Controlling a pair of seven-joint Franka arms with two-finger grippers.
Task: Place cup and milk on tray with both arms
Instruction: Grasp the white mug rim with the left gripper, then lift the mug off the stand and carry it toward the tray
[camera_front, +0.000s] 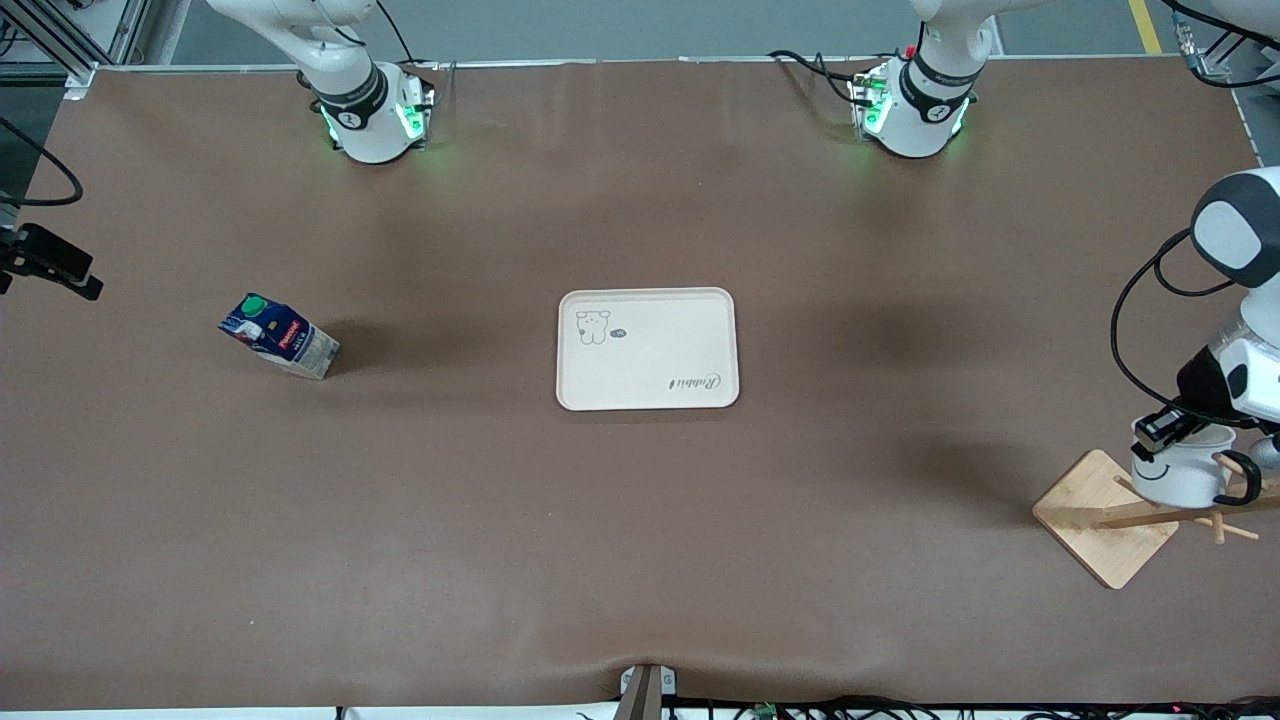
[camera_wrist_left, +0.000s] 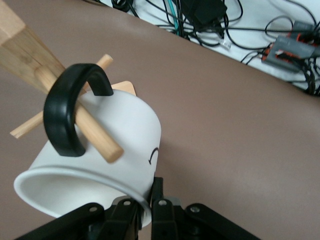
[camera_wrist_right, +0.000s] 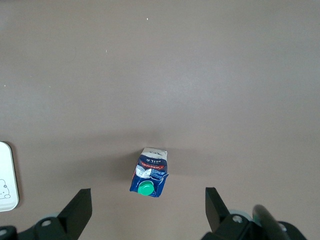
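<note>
We lose most of the right arm past the front view's left edge; its right gripper (camera_wrist_right: 145, 212) hangs over the milk (camera_front: 279, 335), jaws wide apart. The milk stands on bare surface (camera_front: 640, 560) toward the right arm's end. The left gripper (camera_front: 1165, 428) has its jaws clamped on the rim of the cup (camera_front: 1183, 470), whose handle is hooked on a peg of the wooden rack (camera_front: 1110, 517). The tray (camera_front: 648, 349) lies mid-surface, open room all round.

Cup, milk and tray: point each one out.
cup (camera_front: 1180, 478), front view, on its white side wall with the smiley face.
milk (camera_front: 282, 337), front view, on the red label of the carton.
tray (camera_front: 660, 360), front view, on its bare cream middle.
</note>
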